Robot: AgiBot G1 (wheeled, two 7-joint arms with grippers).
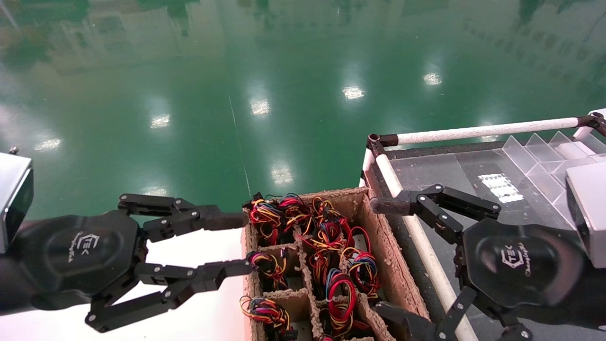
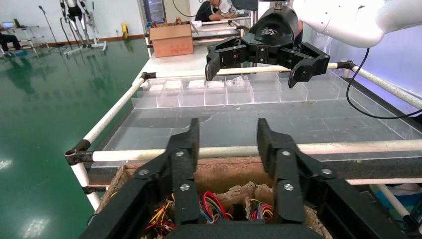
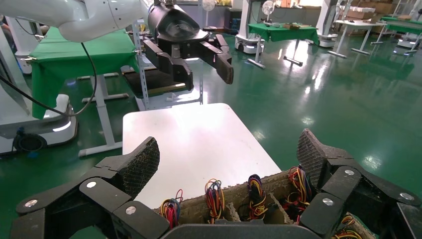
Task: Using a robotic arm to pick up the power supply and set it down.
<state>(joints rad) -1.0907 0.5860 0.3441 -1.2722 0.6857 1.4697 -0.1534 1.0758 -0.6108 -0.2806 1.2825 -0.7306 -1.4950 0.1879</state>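
You were at the approach step, left gripper [image 1: 236, 246] and right gripper [image 1: 383, 255] both spread and empty beside the cardboard crate [image 1: 378, 237] at bottom centre holding the wire-topped power supplies [image 1: 341, 293], so next you'd need to drop onto one.

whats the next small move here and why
Probably lower the left tool into the cardboard crate over one wire bundle. Both tools are open and empty, the right tool at the crate's other side, and the power supplies all sit in their cells, none gripped yet.
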